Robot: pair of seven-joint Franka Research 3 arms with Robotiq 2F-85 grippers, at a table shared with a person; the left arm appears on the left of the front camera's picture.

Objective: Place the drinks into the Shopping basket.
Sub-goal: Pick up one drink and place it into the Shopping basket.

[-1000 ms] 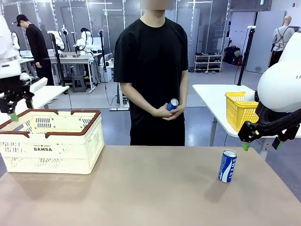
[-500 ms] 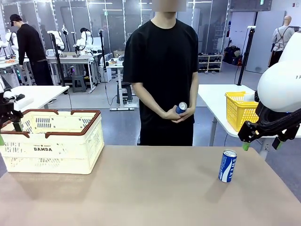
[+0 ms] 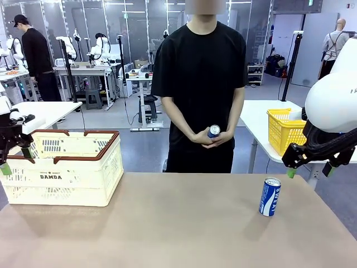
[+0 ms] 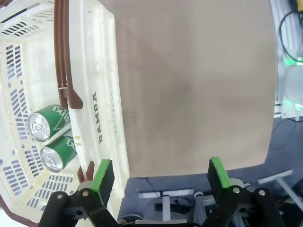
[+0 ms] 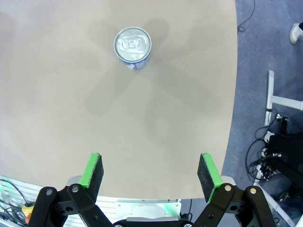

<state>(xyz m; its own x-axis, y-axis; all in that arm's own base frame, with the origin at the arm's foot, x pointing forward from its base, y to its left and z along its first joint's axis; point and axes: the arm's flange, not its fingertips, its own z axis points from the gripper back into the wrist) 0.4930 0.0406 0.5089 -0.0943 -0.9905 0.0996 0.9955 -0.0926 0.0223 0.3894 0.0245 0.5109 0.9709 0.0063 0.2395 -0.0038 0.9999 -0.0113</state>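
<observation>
Blue-and-white can (image 3: pixel 270 196) stands upright on the right part of the table (image 3: pixel 167 229), long axis vertical, well apart from the Shopping basket (image 3: pixel 83 181) at far left. My right gripper (image 3: pixel 310 172) hangs higher and just to its right, jaws spread, empty. I judge it the nearer arm. My left gripper (image 3: pixel 15 159), also spread and empty, hovers at the basket's outer side. Two green cans (image 4: pixel 40 126) sit inside the basket.
</observation>
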